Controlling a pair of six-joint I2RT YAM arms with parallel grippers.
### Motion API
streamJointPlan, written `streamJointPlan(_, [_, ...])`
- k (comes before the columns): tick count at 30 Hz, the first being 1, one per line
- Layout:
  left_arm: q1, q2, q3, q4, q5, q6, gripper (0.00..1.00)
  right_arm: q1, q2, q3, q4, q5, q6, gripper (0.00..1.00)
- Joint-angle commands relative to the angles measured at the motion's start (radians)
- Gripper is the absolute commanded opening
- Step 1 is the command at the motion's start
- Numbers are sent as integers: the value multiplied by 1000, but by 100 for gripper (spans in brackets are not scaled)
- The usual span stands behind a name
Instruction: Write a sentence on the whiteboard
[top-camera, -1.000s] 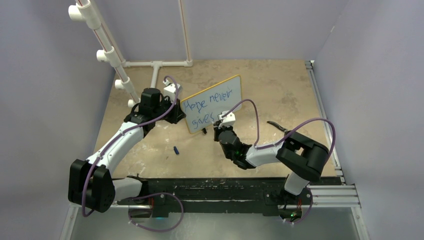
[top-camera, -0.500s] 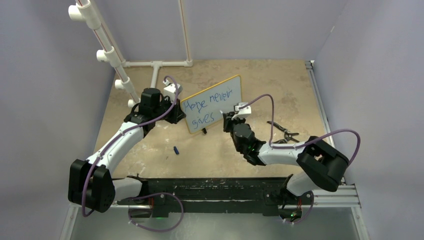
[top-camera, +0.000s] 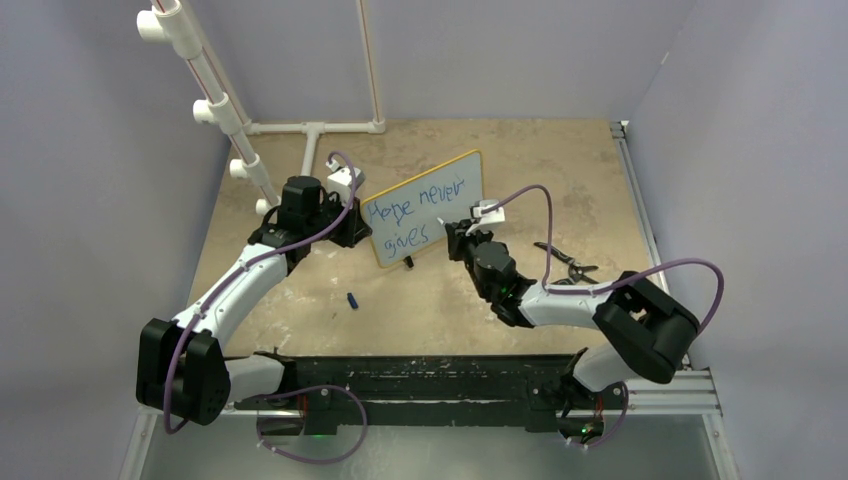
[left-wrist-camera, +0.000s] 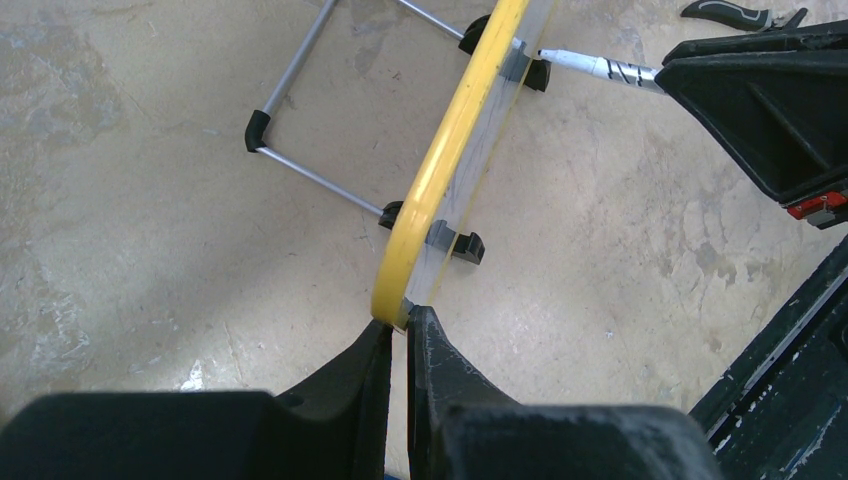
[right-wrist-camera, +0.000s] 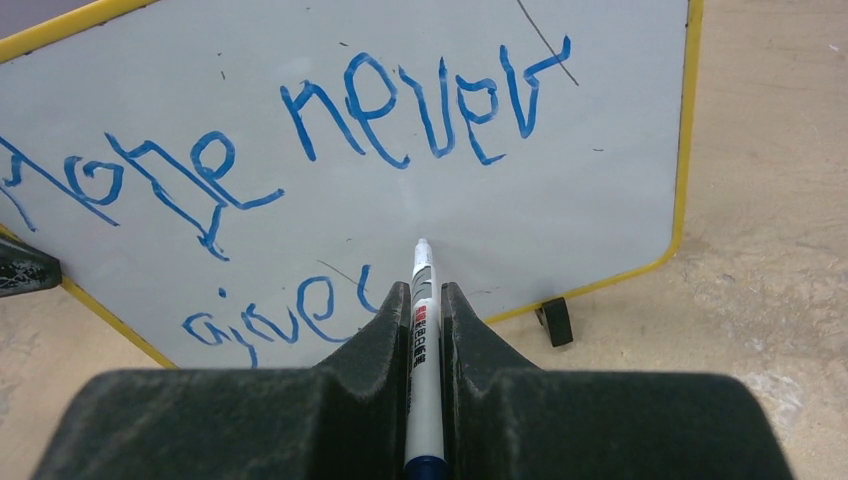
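Right fingers pinch one marker; whiteboard shows three words.

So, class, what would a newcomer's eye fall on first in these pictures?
The blue sentence, reading "Hope never gives", stands out on the yellow-framed whiteboard at the centre of the top view. The right gripper pinches a white marker, its tip pointed at the blank space right of "gives". The left gripper clamps the board's frame edge.
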Motion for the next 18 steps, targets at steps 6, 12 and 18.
streamJointPlan(6, [-6,-9,6,-1,2,14,0,-4,39,45,13,-4,-14,0])
streamJointPlan(12, [-6,-9,6,-1,4,14,0,-3,62,47,8,-6,-8,0])
streamJointPlan(18, [-6,-9,5,0,5,14,0,-4,84,53,-16,8,2,0])
